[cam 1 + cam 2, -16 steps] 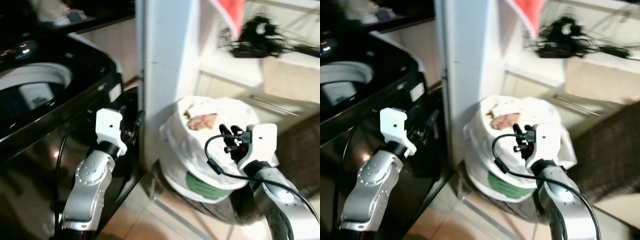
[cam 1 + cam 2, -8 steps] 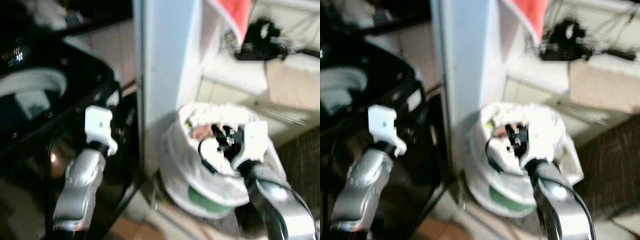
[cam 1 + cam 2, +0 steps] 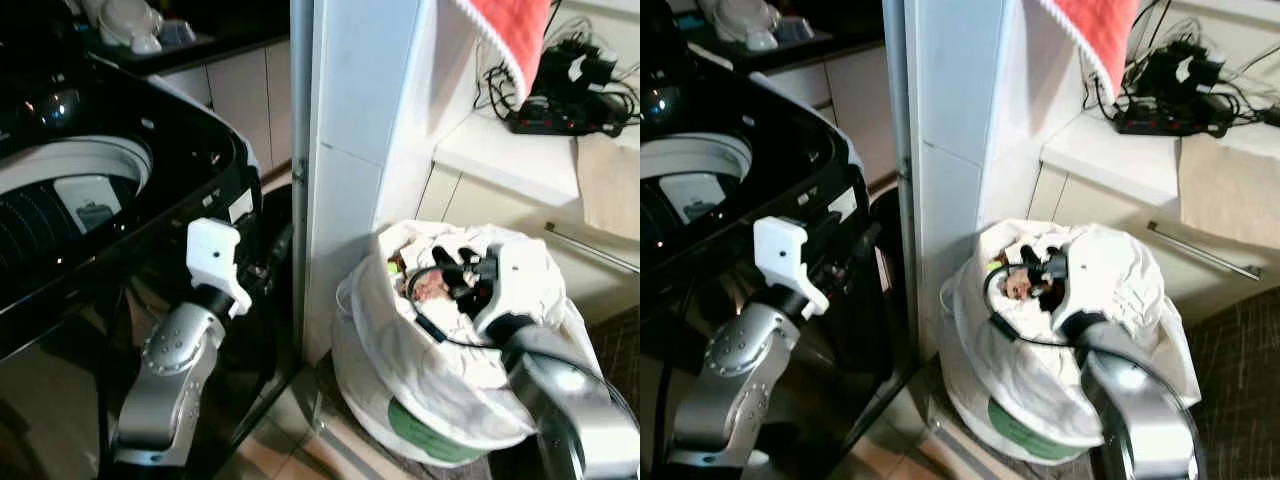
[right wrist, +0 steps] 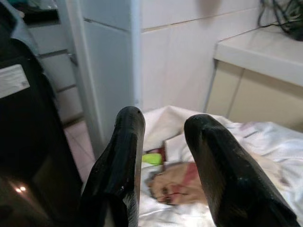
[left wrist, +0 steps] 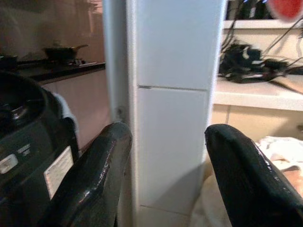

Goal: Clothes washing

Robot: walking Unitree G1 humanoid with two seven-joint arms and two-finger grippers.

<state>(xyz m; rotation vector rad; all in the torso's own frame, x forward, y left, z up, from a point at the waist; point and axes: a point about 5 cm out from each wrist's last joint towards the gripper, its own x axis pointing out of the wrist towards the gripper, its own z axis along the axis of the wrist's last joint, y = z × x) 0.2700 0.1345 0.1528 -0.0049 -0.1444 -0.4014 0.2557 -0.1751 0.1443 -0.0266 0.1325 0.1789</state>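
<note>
Over the mouth of the white laundry bag (image 3: 440, 360), the right gripper (image 3: 450, 268) hovered with its two black fingers (image 4: 124, 161) spread apart and nothing between them. Just beneath them, inside the bag's open top, lay crumpled clothes (image 4: 177, 187): a pinkish-tan piece with a red streak, white folds around it, and a small yellow-green scrap (image 4: 152, 158) beside them. A black cable (image 3: 1002, 325) looped from the right wrist down across the bag's front. The bag stood on the tiled floor (image 3: 300, 440), a green label (image 3: 430, 440) low on its side, and sat just beside a white pillar (image 3: 350, 130).

On the other side of that pillar, the left gripper (image 5: 165, 161) was held up at the front corner of the black washing machine (image 3: 100, 260), its fingers (image 5: 102, 175) parted wide and empty, pointing towards the pillar and the bag beyond. The machine's top stood open, showing the pale ring of the drum (image 3: 70, 185).

Behind the bag ran a white counter (image 3: 1120, 155) carrying a tangle of black cables and a power strip (image 3: 1170, 90). A red cloth (image 3: 500, 35) hung down at the top of the head views, and a metal handle bar (image 3: 1200, 250) crossed the cupboard front below the counter.
</note>
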